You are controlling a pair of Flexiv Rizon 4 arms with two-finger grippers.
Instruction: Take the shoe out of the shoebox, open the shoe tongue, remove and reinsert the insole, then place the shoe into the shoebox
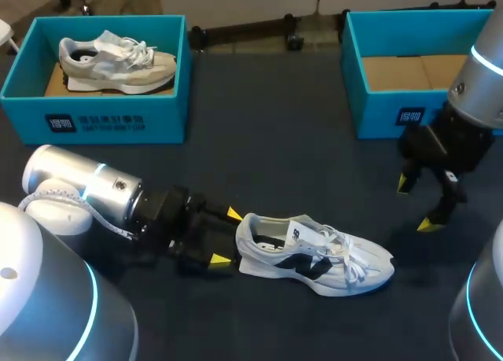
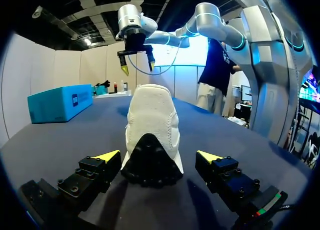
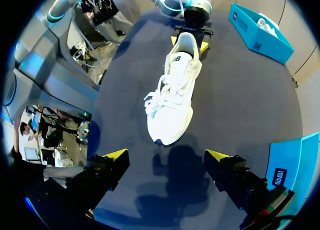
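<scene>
Now, shoe [image 1: 314, 255]: out of its box, standing on its sole on the worktop [image 1: 275, 149], tongue apparently flat under the laces.
Left gripper [image 1: 227, 237]: at the shoe's heel, fingers spread to either side, not touching it as far as I can see.
Right gripper [image 1: 416, 204]: spread, hanging past the shoe's toe, holding nothing.
Shoebox [image 1: 377, 113]: empty, well beyond the toe.
Done: only the take-out, I judge.
Remaining: tongue, insole out and in, boxing.

Bare table [image 1: 275, 141] runs between left shoebox [image 1: 118, 121] and right shoebox [image 1: 377, 113], behind shoe [image 1: 314, 255].
</scene>
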